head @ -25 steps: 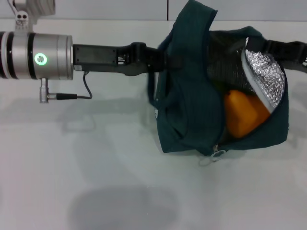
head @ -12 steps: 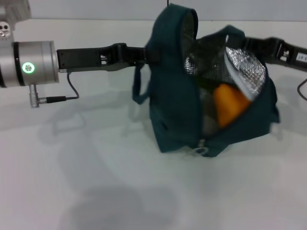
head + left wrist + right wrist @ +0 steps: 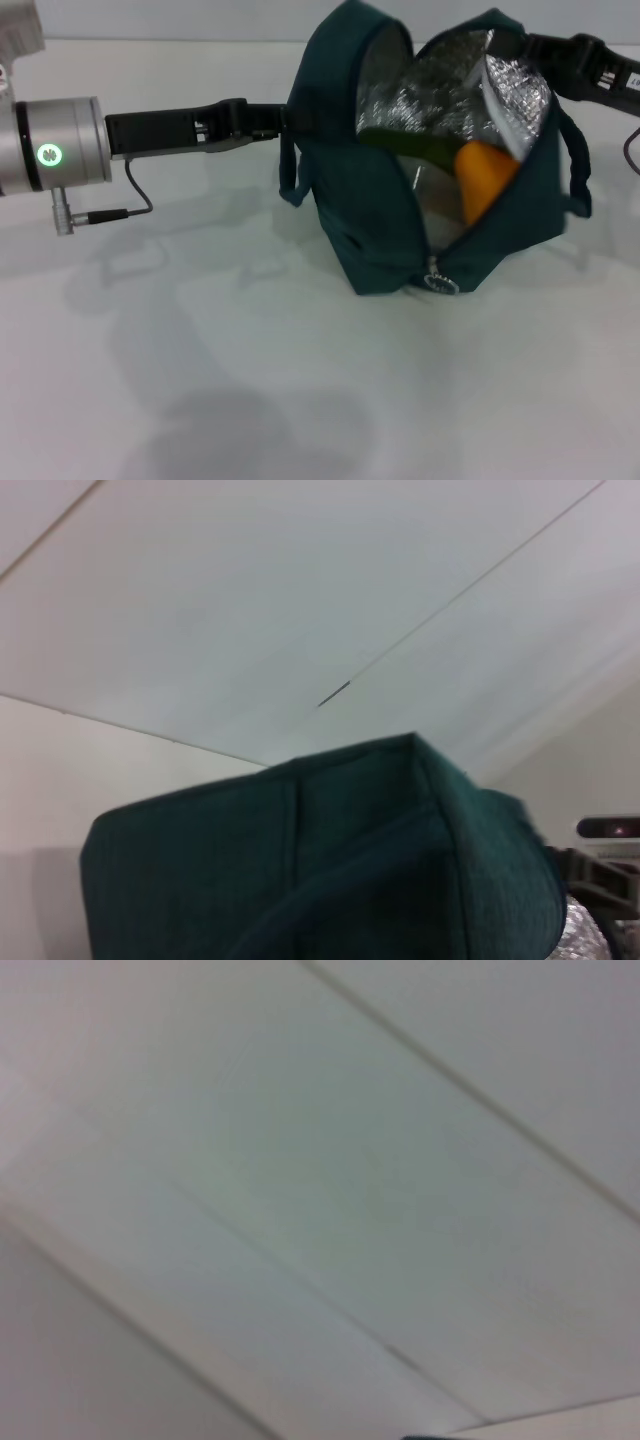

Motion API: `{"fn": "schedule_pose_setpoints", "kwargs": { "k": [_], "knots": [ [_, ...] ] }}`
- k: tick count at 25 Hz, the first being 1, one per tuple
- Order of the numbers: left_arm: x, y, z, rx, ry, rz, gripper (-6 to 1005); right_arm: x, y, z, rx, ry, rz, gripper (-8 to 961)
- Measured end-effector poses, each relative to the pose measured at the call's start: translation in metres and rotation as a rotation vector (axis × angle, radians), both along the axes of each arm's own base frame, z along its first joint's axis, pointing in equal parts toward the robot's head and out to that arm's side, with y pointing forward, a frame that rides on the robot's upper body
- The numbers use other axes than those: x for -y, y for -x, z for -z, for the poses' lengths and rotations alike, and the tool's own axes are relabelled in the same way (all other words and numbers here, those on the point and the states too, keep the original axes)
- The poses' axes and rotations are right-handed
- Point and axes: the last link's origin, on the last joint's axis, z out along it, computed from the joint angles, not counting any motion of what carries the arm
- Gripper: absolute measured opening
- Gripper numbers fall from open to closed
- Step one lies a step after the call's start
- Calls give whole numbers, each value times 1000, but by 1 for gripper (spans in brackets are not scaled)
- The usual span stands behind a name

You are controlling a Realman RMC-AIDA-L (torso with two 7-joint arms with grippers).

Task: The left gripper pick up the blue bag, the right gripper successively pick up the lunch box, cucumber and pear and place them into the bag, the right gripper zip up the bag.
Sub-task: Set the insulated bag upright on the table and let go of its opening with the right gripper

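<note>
Shows the left gripper (image 3: 288, 118) closed on the upper left wall of the bag (image 3: 370, 230), fingertips buried in the cloth and pressed together on it, so far as the head view allows. Judges that grip as the reason the bag stands upright on the table (image 3: 200, 350) with its mouth gaping toward the camera, ready for loading and then closing. Traces the slim black gripper body back, level above the table, to a silver round wrist (image 3: 60, 152) with a green light.

Finds the right gripper (image 3: 548, 50) at the bag's far right rim, beside the folded-out flap, its tip visible over the foil lining. Cannot tell whether it grasps anything. Suggests a position suited to steadying the opening or reaching for the zip.

Reveals crinkled silver foil lining (image 3: 430, 90) inside soft dark teal fabric that sags and creases. Picks out the cucumber (image 3: 405, 143), dark green and glossy, lying across the opening, the pear (image 3: 485, 180), smooth and orange-yellow, just beside it, and a pale cloudy surface below, probably the lunch box (image 3: 437, 200). Leaves all three cargo items inside, by this view. Shows the ring pull (image 3: 440, 284) hanging at the foot of the open zip, and a thick cord handle (image 3: 578, 170) drooping on the right side. Leaves the zipping not yet done.
</note>
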Motion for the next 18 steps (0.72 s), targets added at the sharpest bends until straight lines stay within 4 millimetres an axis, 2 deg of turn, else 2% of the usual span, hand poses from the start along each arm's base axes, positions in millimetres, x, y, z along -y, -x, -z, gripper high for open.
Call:
{"fn": "schedule_pose_setpoints", "kwargs": {
  "k": [4, 7, 13, 18],
  "knots": [
    [0, 1, 1, -3, -9, -3, 129, 0, -11, 2, 23, -10, 46, 19],
    [0, 1, 1, -2, -11, -3, 129, 2, -11, 7, 34, 1, 44, 27],
    [-3, 1, 2, -10, -20, -9, 129, 7, 0, 16, 37, 34, -19, 43],
    [-3, 4, 1, -18, -30, -20, 128, 8, 10, 12, 44, 25, -84, 57]
  ]
}}
